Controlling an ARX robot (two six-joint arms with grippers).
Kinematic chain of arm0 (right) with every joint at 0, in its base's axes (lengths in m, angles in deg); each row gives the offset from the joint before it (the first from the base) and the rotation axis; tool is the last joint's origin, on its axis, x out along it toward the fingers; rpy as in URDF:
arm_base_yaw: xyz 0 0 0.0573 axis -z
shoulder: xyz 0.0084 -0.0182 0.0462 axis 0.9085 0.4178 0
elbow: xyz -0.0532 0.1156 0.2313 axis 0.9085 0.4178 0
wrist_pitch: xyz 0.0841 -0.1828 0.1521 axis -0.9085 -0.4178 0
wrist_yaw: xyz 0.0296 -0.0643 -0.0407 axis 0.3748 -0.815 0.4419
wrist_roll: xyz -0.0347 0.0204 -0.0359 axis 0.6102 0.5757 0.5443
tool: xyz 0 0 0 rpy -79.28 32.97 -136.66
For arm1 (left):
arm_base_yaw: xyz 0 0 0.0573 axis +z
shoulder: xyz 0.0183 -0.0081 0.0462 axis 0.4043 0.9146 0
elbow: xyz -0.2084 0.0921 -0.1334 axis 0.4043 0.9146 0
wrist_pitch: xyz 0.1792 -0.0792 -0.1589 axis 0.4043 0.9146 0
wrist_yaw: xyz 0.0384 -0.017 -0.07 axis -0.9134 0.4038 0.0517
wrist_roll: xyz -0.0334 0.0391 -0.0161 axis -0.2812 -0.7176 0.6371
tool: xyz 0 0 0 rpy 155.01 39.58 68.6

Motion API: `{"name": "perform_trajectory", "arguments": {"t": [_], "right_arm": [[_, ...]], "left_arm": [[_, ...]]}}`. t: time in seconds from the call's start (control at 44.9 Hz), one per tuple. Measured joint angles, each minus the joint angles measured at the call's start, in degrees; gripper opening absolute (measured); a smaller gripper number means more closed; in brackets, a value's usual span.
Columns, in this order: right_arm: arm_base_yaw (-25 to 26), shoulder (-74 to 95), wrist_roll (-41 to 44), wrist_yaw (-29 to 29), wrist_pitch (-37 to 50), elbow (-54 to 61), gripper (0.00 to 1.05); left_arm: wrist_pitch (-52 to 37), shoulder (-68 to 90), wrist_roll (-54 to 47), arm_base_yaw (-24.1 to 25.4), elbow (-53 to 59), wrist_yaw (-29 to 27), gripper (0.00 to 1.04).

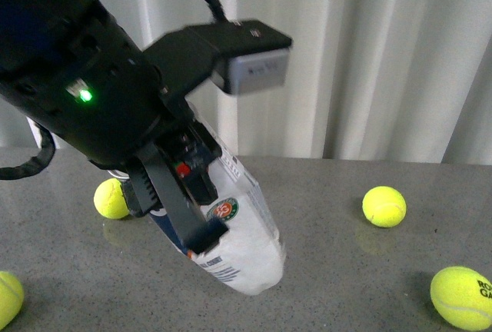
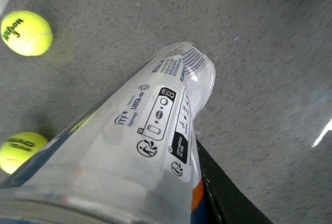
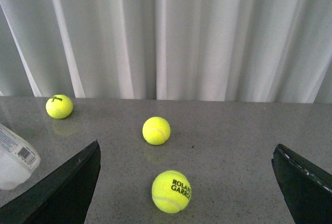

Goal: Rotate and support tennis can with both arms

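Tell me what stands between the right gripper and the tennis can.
Nothing visible. In the right wrist view the tennis can shows just beside one finger of the open right gripper; the Roland Garros ball lies ahead, off that line.

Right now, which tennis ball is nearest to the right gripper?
The ball printed ROLAND GARROS; the middle ball and the far ball lie farther away.

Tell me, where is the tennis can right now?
In the front view the tennis can is left of the middle, held tilted in the left gripper over the grey table, with a yellow ball close on its left.
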Motion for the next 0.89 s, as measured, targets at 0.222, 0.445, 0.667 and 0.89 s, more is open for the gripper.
{"name": "perform_trajectory", "arguments": {"t": [0.222, 0.445, 0.667, 0.89], "right_arm": [[0.00, 0.00, 0.00, -0.02, 0.00, 0.00, 0.98], [0.00, 0.00, 0.00, -0.02, 0.00, 0.00, 0.98], [0.00, 0.00, 0.00, 0.00, 0.00, 0.00, 0.98], [0.00, 0.00, 0.00, -0.02, 0.00, 0.00, 0.98]], "left_arm": [[1.33, 4.42, -13.53, -3.45, -3.10, -10.60, 0.04], [6.29, 8.81, -20.13, -6.71, -6.80, -13.18, 0.04], [7.45, 10.82, -21.51, -8.39, -6.75, -13.55, 0.04], [6.27, 11.50, -21.11, -9.46, -5.38, -13.99, 0.04]]}}
